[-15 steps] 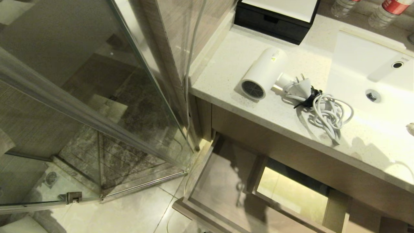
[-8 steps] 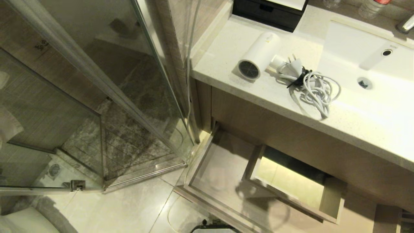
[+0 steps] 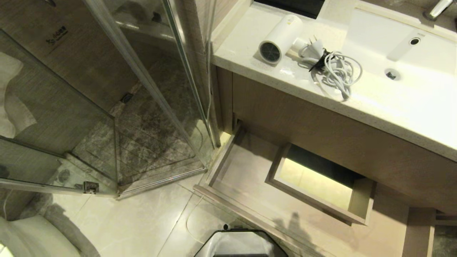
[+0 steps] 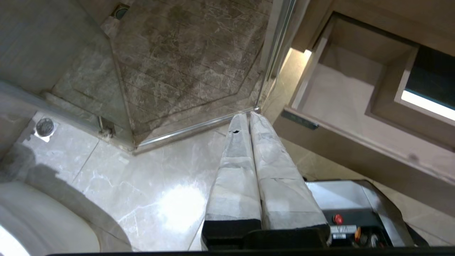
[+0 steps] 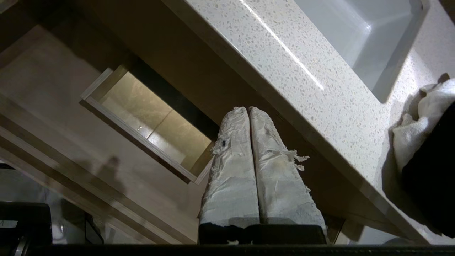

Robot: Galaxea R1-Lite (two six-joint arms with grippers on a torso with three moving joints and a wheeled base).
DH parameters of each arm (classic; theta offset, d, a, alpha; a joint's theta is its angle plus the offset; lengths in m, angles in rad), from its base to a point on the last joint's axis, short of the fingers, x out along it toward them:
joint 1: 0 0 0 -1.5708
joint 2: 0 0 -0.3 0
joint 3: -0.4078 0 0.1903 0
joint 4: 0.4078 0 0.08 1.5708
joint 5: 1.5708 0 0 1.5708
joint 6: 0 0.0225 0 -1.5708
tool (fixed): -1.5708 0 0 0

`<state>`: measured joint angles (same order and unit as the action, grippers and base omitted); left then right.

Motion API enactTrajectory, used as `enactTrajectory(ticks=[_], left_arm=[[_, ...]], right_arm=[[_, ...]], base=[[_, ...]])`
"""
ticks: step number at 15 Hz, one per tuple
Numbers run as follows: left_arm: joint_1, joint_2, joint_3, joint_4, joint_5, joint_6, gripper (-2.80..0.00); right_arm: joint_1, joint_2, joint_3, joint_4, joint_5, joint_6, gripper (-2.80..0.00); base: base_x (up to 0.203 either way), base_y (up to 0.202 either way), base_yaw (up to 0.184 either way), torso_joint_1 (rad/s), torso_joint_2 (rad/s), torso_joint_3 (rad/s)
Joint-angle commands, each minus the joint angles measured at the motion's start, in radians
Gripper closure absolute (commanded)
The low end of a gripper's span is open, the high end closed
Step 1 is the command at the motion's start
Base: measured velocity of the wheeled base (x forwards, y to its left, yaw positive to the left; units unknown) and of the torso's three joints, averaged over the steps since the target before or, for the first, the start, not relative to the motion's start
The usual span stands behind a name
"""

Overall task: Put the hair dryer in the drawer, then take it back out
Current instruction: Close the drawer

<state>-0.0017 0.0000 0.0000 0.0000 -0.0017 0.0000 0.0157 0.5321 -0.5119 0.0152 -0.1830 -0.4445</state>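
The white hair dryer (image 3: 280, 37) lies on the speckled counter (image 3: 250, 53), its dark grille facing the counter's front edge, with its coiled white cord and plug (image 3: 334, 69) beside it. Below, the wood-grain drawer (image 3: 250, 178) stands pulled out, empty, with a boxed cut-out (image 3: 317, 184) at mid-back. Neither arm shows in the head view. My left gripper (image 4: 249, 114) is shut and empty, over the floor by the drawer's (image 4: 341, 117) corner. My right gripper (image 5: 247, 108) is shut and empty, in front of the cabinet face below the counter (image 5: 284, 64), above the open drawer (image 5: 53, 117).
A white sink (image 3: 400, 53) is set into the counter right of the cord. A glass shower enclosure (image 3: 142, 107) stands left of the cabinet. My own base (image 3: 239, 244) shows at the bottom edge. A white towel (image 5: 419, 121) lies on the counter near the sink (image 5: 362, 39).
The whole head view has shifted: counter and hair dryer have slid up the picture and more floor and drawer show, so the camera moved. The hair dryer and drawer lie as before.
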Motion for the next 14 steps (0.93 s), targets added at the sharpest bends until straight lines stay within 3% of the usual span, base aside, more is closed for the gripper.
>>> enactTrajectory(ticks=[1,14], left_arm=[[0.0,0.0,0.002,0.0,0.0,0.0,0.0],[0.0,0.0,0.002,0.0,0.0,0.0,0.0]], right_arm=[[-0.002,-0.02,0.003,-0.011,-0.001,-0.002,0.0],[-0.003,-0.026,0.012,-0.032,0.0,-0.005,0.0]], base=[[0.0,0.0,0.0,-0.238,-0.03,-0.269],[0.0,0.0,0.0,-0.182,-0.13,-0.316]])
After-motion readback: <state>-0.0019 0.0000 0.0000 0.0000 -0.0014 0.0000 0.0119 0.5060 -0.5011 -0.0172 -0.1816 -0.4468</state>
